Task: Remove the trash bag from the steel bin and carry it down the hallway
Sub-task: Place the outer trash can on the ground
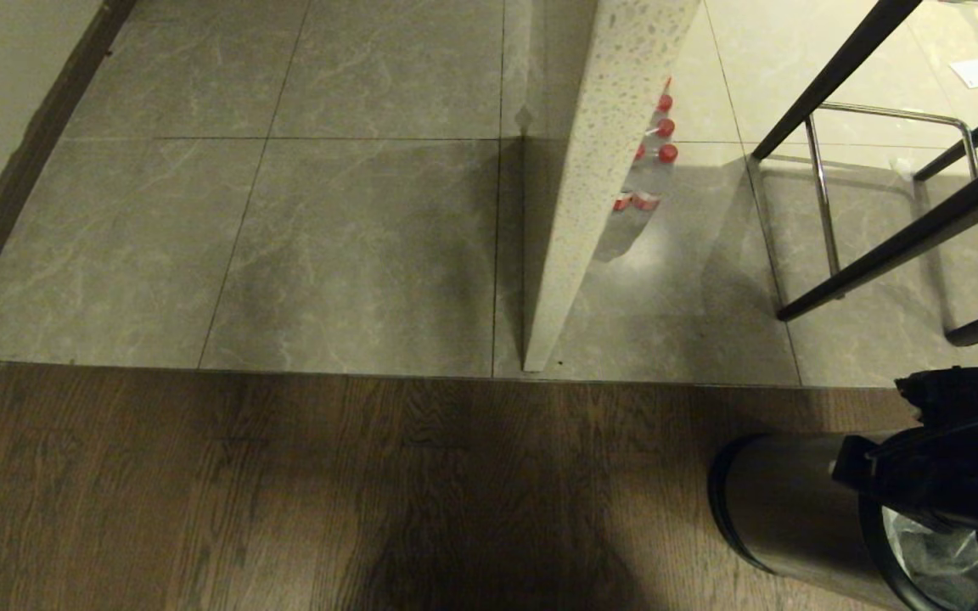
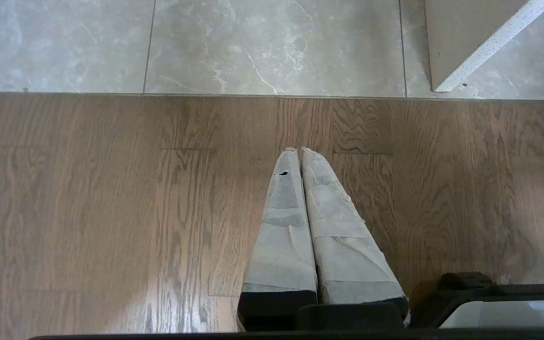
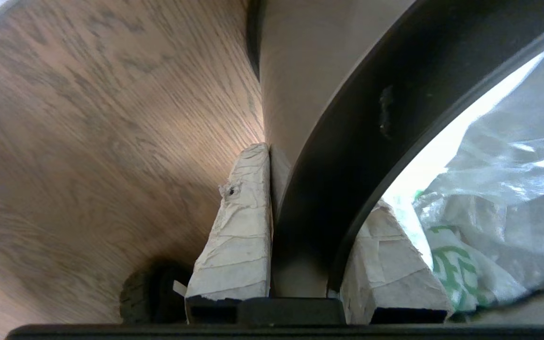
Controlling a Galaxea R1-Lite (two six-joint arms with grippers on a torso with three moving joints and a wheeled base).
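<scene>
Right gripper [image 3: 300, 198] clamps the black top rim of the steel bin [image 1: 782, 509]: one taped finger [image 3: 241, 226] outside against the steel wall, the other inside by the trash bag [image 3: 494, 189]. Bag sits inside the bin, crinkled, whitish, green print showing. Bin stands on the dark wood floor [image 1: 285, 492] at the robot's right, near the edge of the grey tiled hallway [image 1: 328, 212]. Left gripper [image 2: 300, 156] hangs over the wood floor, taped fingers pressed together, holding nothing. Speckled wall edge [image 1: 591, 187], red-capped bottles [image 1: 654, 153] and a black metal stool frame [image 1: 879, 246] stand beyond on the tiles.
</scene>
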